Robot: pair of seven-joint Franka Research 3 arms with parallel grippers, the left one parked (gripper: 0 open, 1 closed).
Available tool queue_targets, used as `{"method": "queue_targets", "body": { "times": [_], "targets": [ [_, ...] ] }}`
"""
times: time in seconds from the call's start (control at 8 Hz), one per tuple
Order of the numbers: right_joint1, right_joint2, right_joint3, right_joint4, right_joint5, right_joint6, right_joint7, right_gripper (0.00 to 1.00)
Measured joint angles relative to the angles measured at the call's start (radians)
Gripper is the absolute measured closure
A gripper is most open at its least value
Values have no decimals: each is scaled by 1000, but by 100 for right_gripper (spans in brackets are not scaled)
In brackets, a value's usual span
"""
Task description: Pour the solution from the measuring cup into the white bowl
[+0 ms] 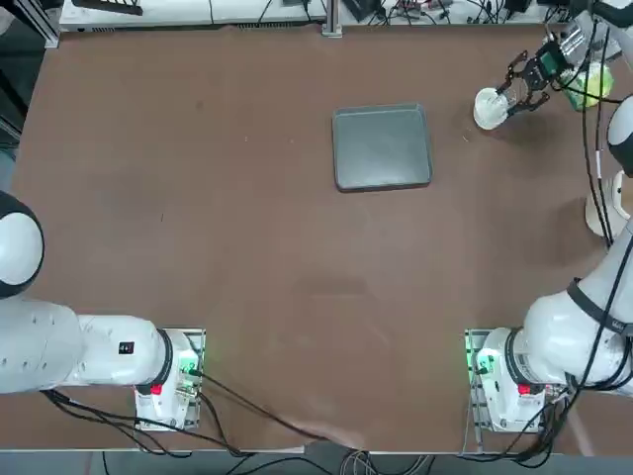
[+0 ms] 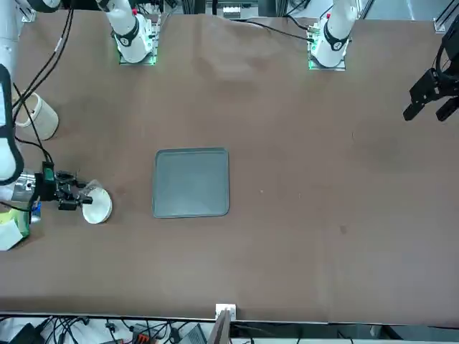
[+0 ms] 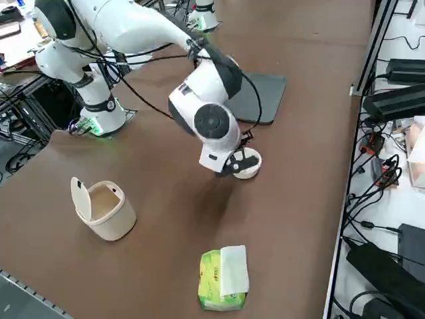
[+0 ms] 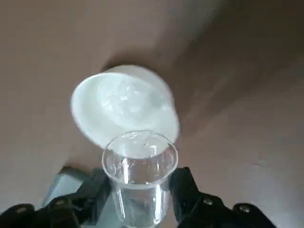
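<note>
The right gripper pinches the measuring cup between its fingers, tipped with its rim over the white bowl. Only the wrist view shows that clear cup plainly; from overhead it is a mere glint beside the bowl, at about three o'clock from the grey tray. The side view shows a white lidded vessel and a green-yellow pack.
</note>
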Motion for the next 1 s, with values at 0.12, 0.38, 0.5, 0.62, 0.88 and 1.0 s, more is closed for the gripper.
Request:
{"method": "queue_targets", "body": {
  "times": [0.12,0.38,0.5,0.62,0.88,1.0],
  "targets": [
    [42,-21,2,2,-131,2,155,27],
    [138,-71,3,5,-301,-2,460,27],
    [174,-100,3,4,-392,-47,584,27],
    [208,-131,4,-12,-490,-113,704,27],
    [276,-217,4,-150,-655,-151,929,27],
    [318,-257,5,-247,-737,-152,1059,27]
  ]
}}
